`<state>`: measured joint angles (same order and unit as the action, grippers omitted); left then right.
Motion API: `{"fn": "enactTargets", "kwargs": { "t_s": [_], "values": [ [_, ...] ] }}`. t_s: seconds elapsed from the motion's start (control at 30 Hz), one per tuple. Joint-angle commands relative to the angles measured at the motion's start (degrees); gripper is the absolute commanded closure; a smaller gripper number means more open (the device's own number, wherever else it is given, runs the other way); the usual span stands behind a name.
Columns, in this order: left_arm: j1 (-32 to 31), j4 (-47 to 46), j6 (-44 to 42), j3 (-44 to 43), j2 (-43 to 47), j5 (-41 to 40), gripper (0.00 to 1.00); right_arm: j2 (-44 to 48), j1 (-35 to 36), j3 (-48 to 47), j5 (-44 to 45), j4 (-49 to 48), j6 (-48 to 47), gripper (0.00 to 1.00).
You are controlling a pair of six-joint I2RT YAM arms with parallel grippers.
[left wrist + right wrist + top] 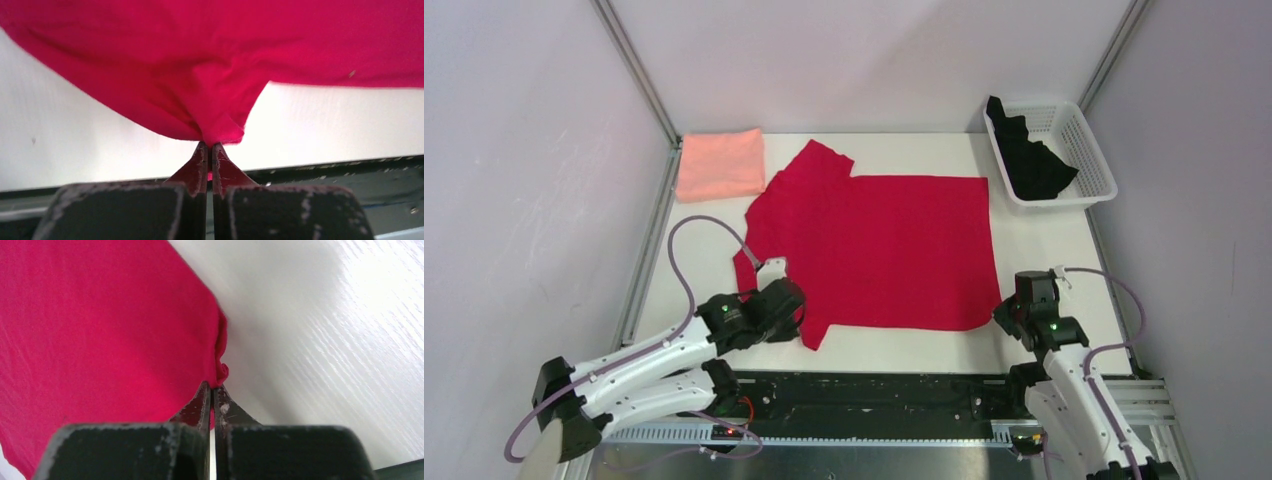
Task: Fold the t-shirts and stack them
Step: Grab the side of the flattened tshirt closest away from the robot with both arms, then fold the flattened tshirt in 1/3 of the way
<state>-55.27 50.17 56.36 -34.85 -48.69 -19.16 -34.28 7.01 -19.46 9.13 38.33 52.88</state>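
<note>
Left wrist view: your left gripper (210,149) pinches a bunched edge of the red t-shirt (210,65), seemingly its sleeve. Your right gripper (212,391) is clamped on the shirt's corner. Ahead of both, the shirt spreads flat.

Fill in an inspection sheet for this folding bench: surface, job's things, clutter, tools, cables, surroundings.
Surface: white table.
Job's things: red t-shirt spread flat mid-table; salmon-pink t-shirt folded, far-left corner; black t-shirt heaped in white mesh basket.
Clutter: nothing seen.
Grippers: left tool shut on red t-shirt's near-left edge; right tool shut on its hem corner.
Cables: purple cable loops beside each arm.
Surroundings: pale walls, metal frame posts.
</note>
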Motion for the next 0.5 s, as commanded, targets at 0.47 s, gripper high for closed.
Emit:
{"fn": "enactTargets", "kwargs": {
  "t_s": [0.47],
  "values": [
    [27.0, -23.6, -21.1, -17.0, -17.6, 7.0, 1.0, -28.7, -2.9, -22.4, -2.1, -13.8, -10.0, 1.0]
  ]
}}
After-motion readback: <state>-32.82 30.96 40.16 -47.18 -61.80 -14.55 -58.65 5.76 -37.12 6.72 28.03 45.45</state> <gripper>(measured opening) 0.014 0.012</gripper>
